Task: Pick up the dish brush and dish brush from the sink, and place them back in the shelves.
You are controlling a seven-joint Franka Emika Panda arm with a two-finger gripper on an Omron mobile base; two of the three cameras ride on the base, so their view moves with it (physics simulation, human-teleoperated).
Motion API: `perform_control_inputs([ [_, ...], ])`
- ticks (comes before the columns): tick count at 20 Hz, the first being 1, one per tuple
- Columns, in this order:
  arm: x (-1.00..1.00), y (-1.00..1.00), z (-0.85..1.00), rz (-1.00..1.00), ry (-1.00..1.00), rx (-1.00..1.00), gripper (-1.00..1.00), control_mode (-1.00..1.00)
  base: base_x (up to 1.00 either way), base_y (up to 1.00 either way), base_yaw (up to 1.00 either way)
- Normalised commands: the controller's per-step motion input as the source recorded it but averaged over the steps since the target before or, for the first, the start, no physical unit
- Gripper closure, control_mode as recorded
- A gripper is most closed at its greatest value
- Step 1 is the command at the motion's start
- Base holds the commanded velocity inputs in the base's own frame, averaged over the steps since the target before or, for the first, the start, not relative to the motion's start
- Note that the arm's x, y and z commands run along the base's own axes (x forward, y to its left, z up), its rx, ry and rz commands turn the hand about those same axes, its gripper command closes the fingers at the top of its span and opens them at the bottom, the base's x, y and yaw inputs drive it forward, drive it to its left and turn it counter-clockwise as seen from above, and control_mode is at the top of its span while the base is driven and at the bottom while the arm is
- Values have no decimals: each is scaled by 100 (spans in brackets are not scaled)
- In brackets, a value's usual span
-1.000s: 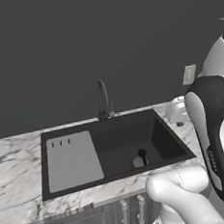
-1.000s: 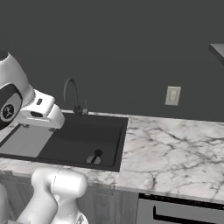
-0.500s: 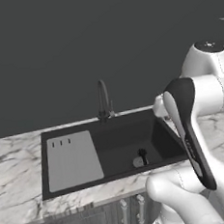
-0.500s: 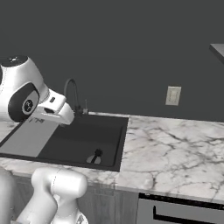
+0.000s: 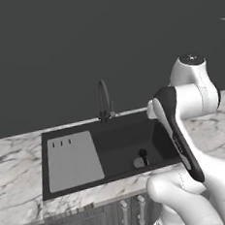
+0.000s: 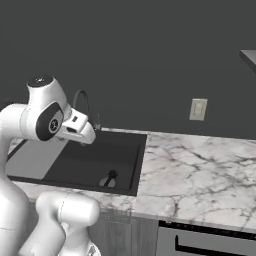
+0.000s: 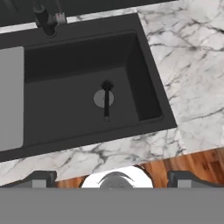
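Left base view: our arm has swung forward over the last second and now leans over the right end of the sink. Largest to smallest: marble bench, black sink, grey ribbed board, faucet, then one dish brush. The brush lies flat on the basin floor, bristle head just behind the drain, handle running toward the front wall. We see only one brush. End effector is fully open, holding nothing, well above the brush. Our read: approach is lined up, descent and grasp are next. Shelf edge sits up right.
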Motion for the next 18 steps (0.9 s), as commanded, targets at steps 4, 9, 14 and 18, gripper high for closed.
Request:
perform_control_inputs([
  [4, 54, 0, -54, 0, 0, 0, -100, -100, 0, 0, 0],
  [9, 46, 0, -54, 0, 0, 0, -100, -100, 0, 0, 0],
  [14, 33, 0, -48, 0, -1, 0, -100, -100, 0, 0, 0],
  [18, 28, 0, -48, 0, -1, 0, -100, -100, 0, 0, 0],
])
